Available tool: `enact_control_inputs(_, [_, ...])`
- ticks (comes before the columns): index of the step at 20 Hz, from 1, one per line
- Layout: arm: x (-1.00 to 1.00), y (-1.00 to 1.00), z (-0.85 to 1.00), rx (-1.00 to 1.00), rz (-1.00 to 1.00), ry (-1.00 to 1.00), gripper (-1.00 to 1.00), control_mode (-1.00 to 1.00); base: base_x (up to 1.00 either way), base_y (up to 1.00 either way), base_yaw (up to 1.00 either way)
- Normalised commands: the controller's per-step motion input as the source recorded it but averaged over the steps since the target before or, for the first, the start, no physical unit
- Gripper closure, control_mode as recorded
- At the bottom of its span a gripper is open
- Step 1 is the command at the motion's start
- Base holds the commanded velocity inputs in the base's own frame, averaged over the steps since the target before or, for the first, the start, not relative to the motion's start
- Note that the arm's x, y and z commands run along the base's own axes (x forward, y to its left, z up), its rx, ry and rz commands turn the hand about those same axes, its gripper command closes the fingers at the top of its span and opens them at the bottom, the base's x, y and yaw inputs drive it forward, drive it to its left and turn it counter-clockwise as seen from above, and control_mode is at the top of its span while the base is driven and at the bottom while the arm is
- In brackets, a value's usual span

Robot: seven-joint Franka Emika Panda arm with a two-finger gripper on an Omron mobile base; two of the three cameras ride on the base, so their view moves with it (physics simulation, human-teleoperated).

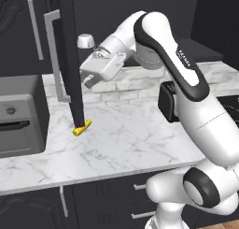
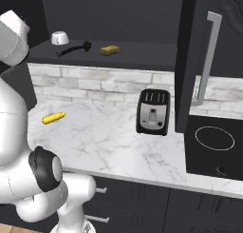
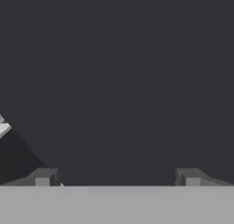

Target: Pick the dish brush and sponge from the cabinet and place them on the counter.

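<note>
The cabinet stands open. On its shelf lie the black dish brush and, to its right, the yellow-tan sponge. In the left base view the cabinet's open door shows edge-on, and my gripper hangs open just right of it, above the counter and above shelf height, with nothing between its fingers. The hand view looks at a dark flat surface, with the two fingertips wide apart around the gripper. The marble counter runs under the shelf.
A white bowl sits left of the brush on the shelf, and the bowl shows above my hand in the left base view. A corn cob lies on the counter below the door. A black toaster, a cooktop and a grey oven stand around.
</note>
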Motion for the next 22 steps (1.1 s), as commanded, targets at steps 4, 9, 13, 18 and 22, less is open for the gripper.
enact_control_inputs(4, [-0.26, 0.53, -0.12, 0.05, 0.1, -0.44, -1.0, -1.0, 0.0, 0.0, 0.0])
enact_control_inputs(9, [-0.16, 0.02, -0.06, 0.1, 0.1, -0.46, -1.0, -1.0, 0.0, 0.0, 0.0])
enact_control_inputs(13, [-0.27, -0.02, 0.0, 0.07, 0.09, -0.44, -1.0, -1.0, 0.0, 0.0, 0.0])
enact_control_inputs(18, [-0.34, -0.3, 0.0, 0.02, 0.08, -0.37, -1.0, -1.0, 0.0, 0.0, 0.0])
enact_control_inputs(22, [-0.33, -0.5, 0.01, 0.02, 0.07, -0.36, -1.0, -1.0, 0.0, 0.0, 0.0])
